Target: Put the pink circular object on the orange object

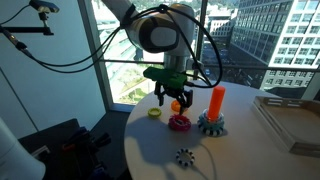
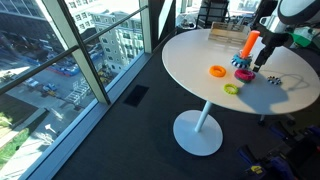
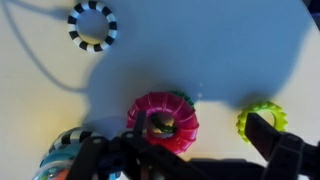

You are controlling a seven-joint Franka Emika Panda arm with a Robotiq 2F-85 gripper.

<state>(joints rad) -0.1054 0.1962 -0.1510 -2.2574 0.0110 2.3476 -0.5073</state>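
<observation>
The pink ring [image 1: 179, 122] lies on top of a green ring on the white table, just left of the orange peg [image 1: 217, 98], which stands upright on its teal gear base [image 1: 211, 125]. My gripper [image 1: 177, 101] hangs open directly above the pink ring, fingers pointing down. In the wrist view the pink ring [image 3: 163, 120] lies under the left finger, and the open gripper [image 3: 200, 128] holds nothing. In an exterior view the peg [image 2: 252, 44] and the gripper [image 2: 262, 62] show at the table's far side; there I can also make out the pink ring.
A yellow-green ring [image 1: 155, 113] [image 3: 262, 122] lies close beside the pink ring. A black-and-white gear ring [image 1: 184, 156] [image 3: 92, 25] lies nearer the table edge. A flat orange ring [image 2: 217, 71] lies on the table. A shallow tray [image 1: 290, 120] sits at the right.
</observation>
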